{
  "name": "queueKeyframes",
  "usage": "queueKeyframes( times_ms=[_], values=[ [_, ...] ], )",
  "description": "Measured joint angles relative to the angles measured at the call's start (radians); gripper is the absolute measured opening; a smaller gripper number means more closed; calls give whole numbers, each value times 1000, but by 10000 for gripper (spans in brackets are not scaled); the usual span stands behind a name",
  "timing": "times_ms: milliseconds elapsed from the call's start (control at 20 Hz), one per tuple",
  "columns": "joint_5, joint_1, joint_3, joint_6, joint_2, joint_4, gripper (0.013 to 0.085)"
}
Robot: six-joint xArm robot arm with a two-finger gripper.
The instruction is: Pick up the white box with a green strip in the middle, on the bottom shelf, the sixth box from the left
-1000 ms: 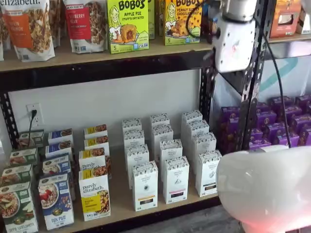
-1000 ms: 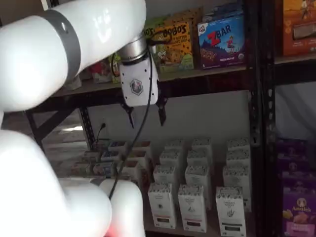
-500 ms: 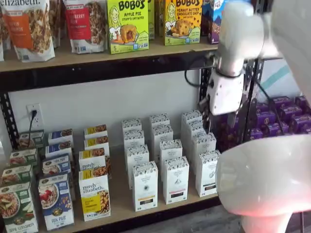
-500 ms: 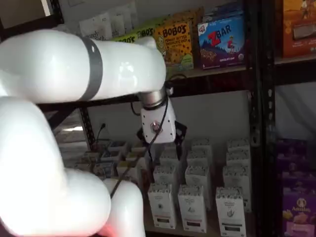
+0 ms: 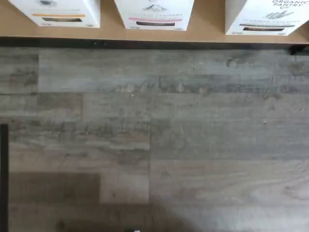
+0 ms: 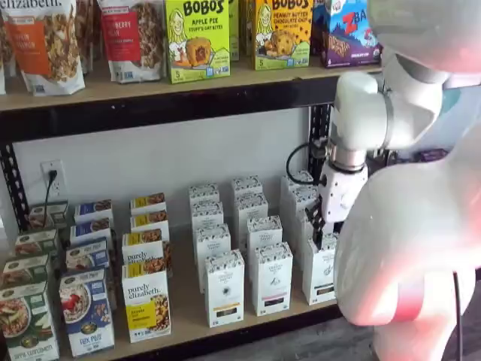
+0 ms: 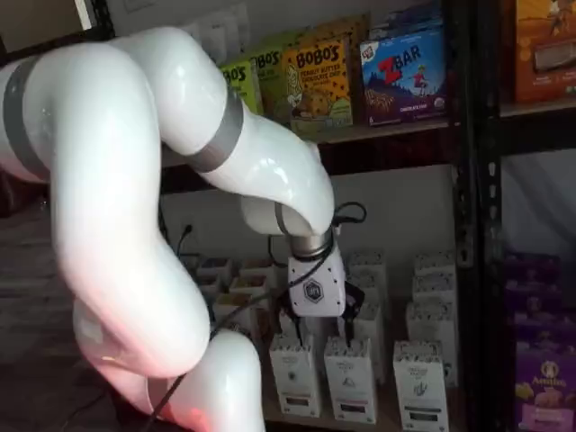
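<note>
The white box (image 6: 322, 269) with a dark greenish strip is the rightmost of the front row of tall white cartons on the bottom shelf (image 6: 188, 312). It also shows in a shelf view (image 7: 420, 385). In the wrist view only its lower part (image 5: 268, 14) shows, on the pale board above the black rail (image 5: 145, 43). My gripper (image 6: 319, 232) hangs low in front of the white cartons, over the floor before the middle one. In a shelf view the gripper (image 7: 328, 317) is over the middle cartons, with both black fingers (image 7: 353, 301) showing. A gap but no held box shows.
Two more white cartons (image 6: 224, 289) (image 6: 272, 278) stand left of the white box, then purely elizabeth boxes (image 6: 146, 301). A black upright (image 7: 477, 225) and purple boxes (image 7: 544, 378) are to the right. My white arm (image 7: 180, 180) fills the foreground. Grey plank floor (image 5: 154, 135) lies below.
The gripper has come down from the upper shelf's level to low in front of the bottom shelf's white cartons. The arm's elbow has swung across the foreground.
</note>
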Motion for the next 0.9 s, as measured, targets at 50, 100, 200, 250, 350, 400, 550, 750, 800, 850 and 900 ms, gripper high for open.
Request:
queueKeyframes(
  times_ms=[50, 100, 200, 250, 350, 400, 550, 750, 800, 850, 900],
  values=[
    [-52, -4, -2, -5, 53, 0, 850],
    [-107, -9, -8, -13, 114, 2, 850],
    [-185, -17, -23, -28, 206, 9, 850],
    [-226, -21, -34, -33, 256, 9, 850],
    [-296, -24, -52, -54, 337, 26, 850],
    [-327, -24, -60, -68, 371, 39, 850],
    [-407, -18, -86, -118, 454, 96, 850],
    [-465, -13, -143, -98, 562, 78, 850],
    [-474, -13, -157, -76, 586, 56, 850],
    [-478, -14, -171, -55, 606, 32, 850],
    [-483, -18, -192, -19, 636, -8, 850]
  ],
)
